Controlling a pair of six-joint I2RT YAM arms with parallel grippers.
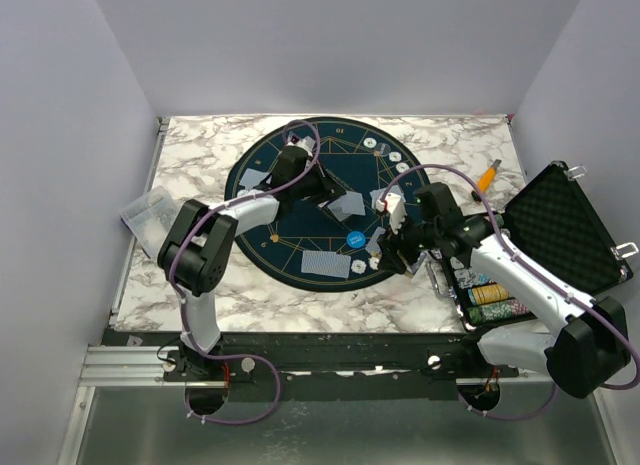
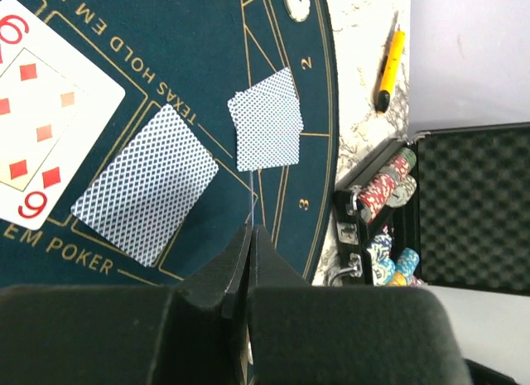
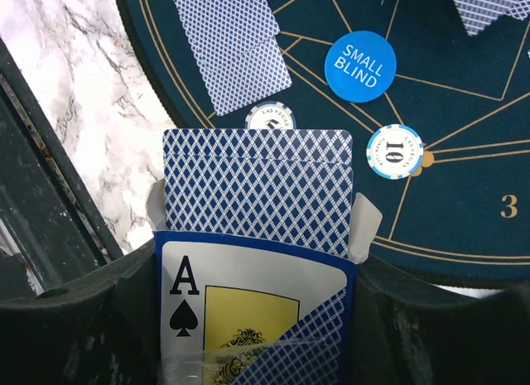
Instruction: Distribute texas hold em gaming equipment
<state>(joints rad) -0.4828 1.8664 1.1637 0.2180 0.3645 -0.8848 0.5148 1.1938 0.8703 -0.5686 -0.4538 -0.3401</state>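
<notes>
The right end effector point(image 3: 257, 319) is pinching the card box point(image 3: 248, 294) by its two long sides and holding it low over the near rim of the round mat point(image 3: 464, 219). The deck point(image 3: 257, 186) is sticking out of the open top with its backs showing. The left end effector point(image 2: 251, 248) is hovering over the middle of the mat with its fingers pressed together. A thin pale line running out from between them is probably a single card point(image 2: 250, 199) seen edge-on, though that view is too poor to be sure.

Already lying on the mat are a face-down card point(image 2: 145, 194), a fanned pair point(image 2: 265, 120), a face-up six of diamonds point(image 2: 41, 120), the blue small blind disc point(image 3: 360, 64) and a chip marked 10 point(image 3: 395, 151). More chips point(image 2: 381, 190) are sitting in the black case point(image 2: 472, 211) at the counter's right edge.

The cards are likely light, thin, bendy and slick, sliding over one another easily. One lying flat on the mat is offering no edge to grab, so the protruding short end of the deck looks like the best place to pinch, lightly, taking one card at a time. The box is probably thin cardboard and buckling under a hard squeeze. The chips are stiff and small, best taken across the rim
</notes>
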